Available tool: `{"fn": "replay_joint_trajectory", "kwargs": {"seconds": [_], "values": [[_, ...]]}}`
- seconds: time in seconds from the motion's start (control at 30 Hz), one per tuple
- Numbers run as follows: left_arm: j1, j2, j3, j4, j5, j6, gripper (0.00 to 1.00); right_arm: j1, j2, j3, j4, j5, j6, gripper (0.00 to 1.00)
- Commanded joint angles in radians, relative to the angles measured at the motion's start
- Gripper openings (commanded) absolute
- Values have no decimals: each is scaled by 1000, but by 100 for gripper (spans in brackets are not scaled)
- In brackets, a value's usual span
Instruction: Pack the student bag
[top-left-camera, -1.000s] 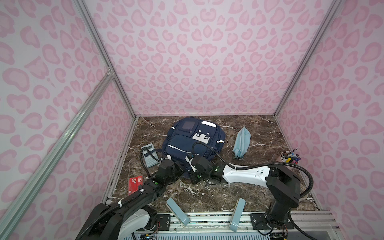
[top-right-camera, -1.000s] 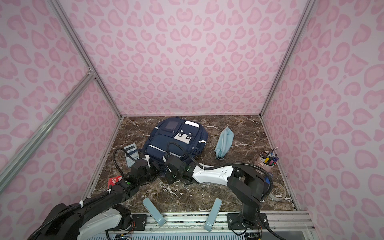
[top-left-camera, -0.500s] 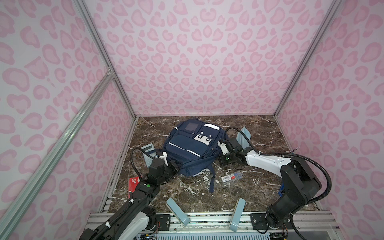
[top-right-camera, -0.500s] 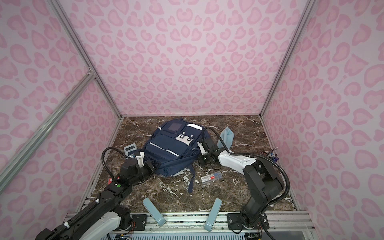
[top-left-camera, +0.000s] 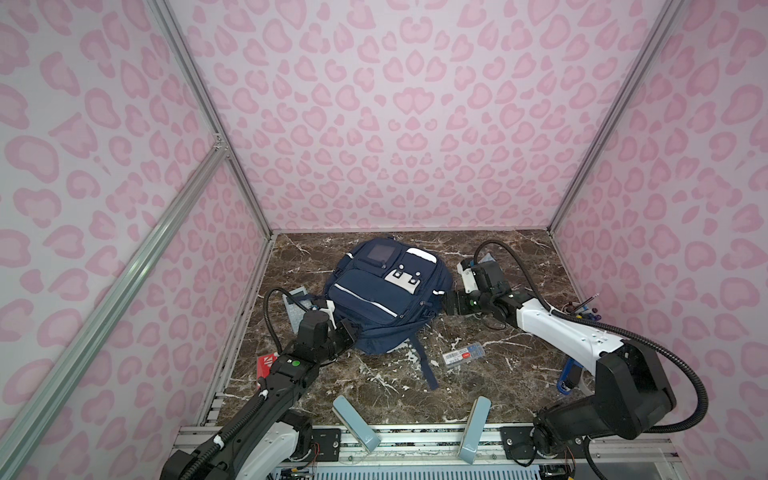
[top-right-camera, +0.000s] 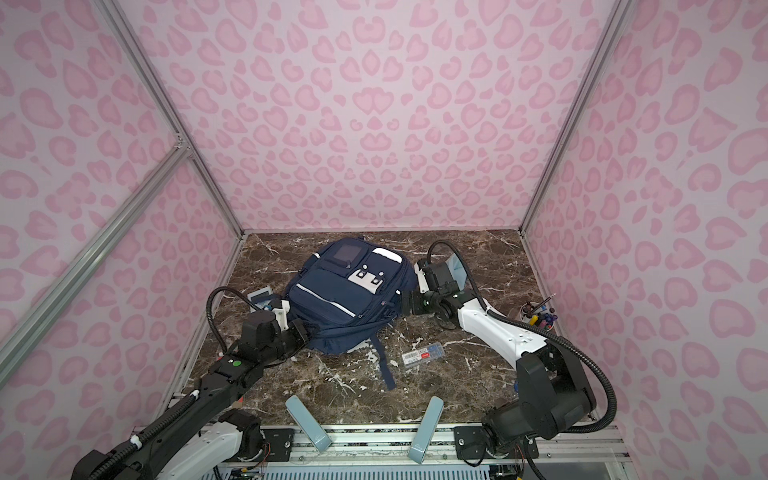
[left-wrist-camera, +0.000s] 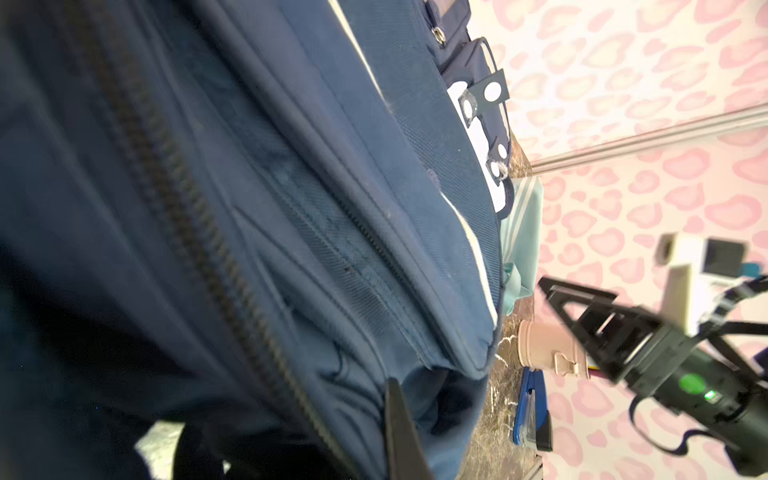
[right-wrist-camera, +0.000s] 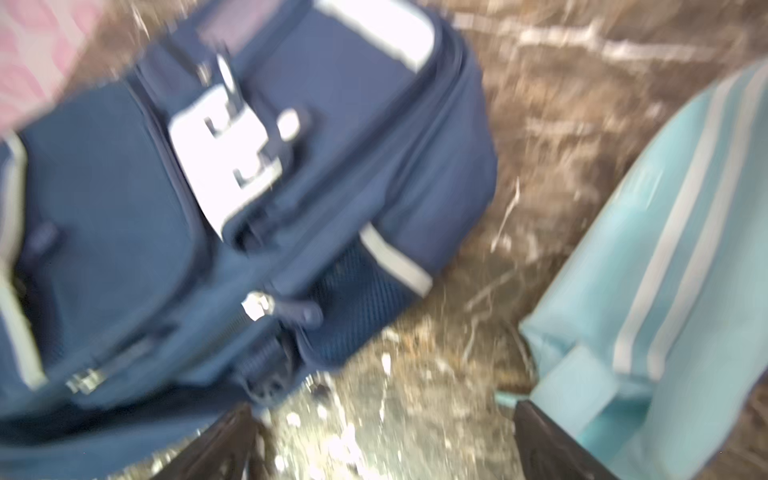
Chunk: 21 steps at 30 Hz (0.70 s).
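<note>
Slightly left of centre on the marble table (top-left-camera: 503, 376), the student bag (top-left-camera: 374, 303) lies flat, the left gripper (top-left-camera: 348, 332) pinched shut on its near-left corner, the right gripper (top-left-camera: 449, 302) spread wide beside its right side.

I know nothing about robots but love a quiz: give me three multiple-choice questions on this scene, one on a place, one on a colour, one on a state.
1. Where does the small clear box lie? A on top of the student bag; B on the table in front of it; C under it.
2. What colour is the soft pouch? A red; B light blue; C yellow.
3. How is the right pincer? A shut on the bag; B shut on the pouch; C open and empty.
Answers: B, it lies on bare marble beside the bag's loose strap; B, pale blue with lighter stripes; C, its jaws stand apart with only table between.
</note>
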Motion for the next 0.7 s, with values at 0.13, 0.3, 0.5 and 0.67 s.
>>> {"fn": "replay_joint_trajectory", "kwargs": {"seconds": [0.13, 0.3, 0.5, 0.67], "values": [[0, 18, 73, -21, 9, 93, 3, -50, 323, 344, -12, -10, 119, 91], [1, 52, 79, -10, 30, 103, 3, -78, 595, 597, -21, -136, 190, 90], [-1, 109, 104, -24, 11, 129, 3, -98, 636, 536, 18, -212, 226, 53], [-1, 199, 162, -32, -22, 154, 3, -103, 446, 243, 137, -222, 222, 14]]}}
